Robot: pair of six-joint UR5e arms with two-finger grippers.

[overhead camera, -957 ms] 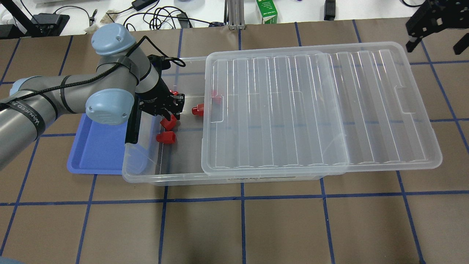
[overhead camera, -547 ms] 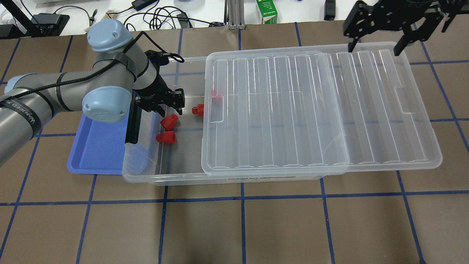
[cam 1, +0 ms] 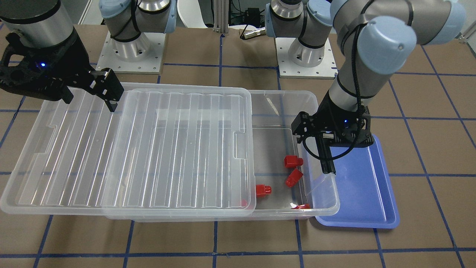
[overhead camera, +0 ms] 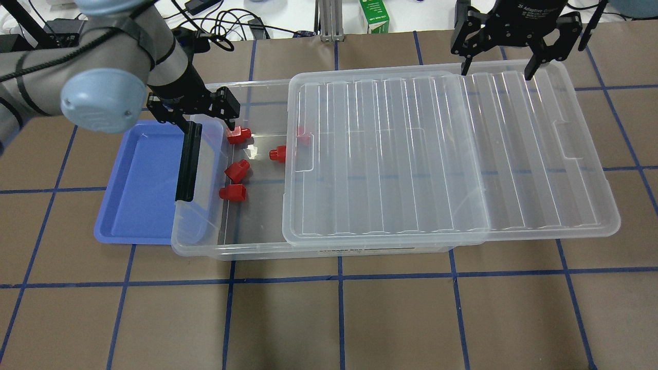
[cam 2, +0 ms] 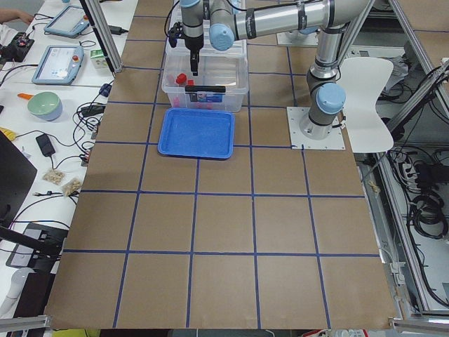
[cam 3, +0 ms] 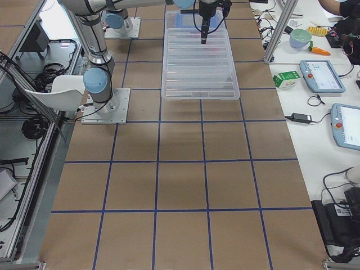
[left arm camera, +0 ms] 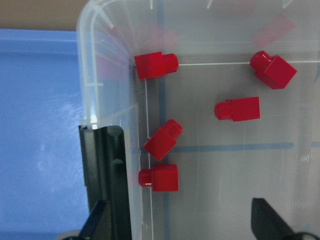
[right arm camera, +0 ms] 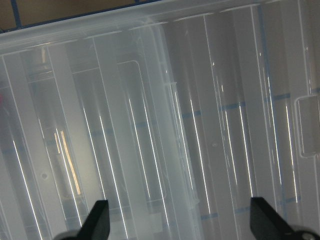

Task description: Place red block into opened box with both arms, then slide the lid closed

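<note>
**Two-arm station at the brown taped table (overhead camera: 390,318).**

My left gripper (left arm camera: 182,225) hangs over the uncovered end of the box (overhead camera: 247,250). Its jaws are spread wide, with nothing between them.

Five red blocks (left arm camera: 160,177) lie below it on the box floor, all clear of my fingers:
- Two lie close together just beneath the gripper, beside the end wall, and one of them is tilted.
- A third lies farther along that wall, toward the corner.
- A fourth lies out toward the lid.
- The fifth lies beyond the fourth and shows in the overhead view through the lid's edge.

The black bar (left arm camera: 107,170) on the box's short rim runs below one of my left fingertips. The blue tray (overhead camera: 139,180) lies just beyond that rim, outside the box.

The lid (overhead camera: 390,154) rests on the box rim, offset toward my right gripper (overhead camera: 498,64). It covers most of the box and overhangs its other short end. My right gripper hangs above the far side of that overhanging part, its jaws likewise wide apart and holding nothing. In the right wrist view only the lid's ribbed clear plastic lies below the fingertips (right arm camera: 97,222), with one rectangular notch (right arm camera: 307,127) off to the side.
</note>
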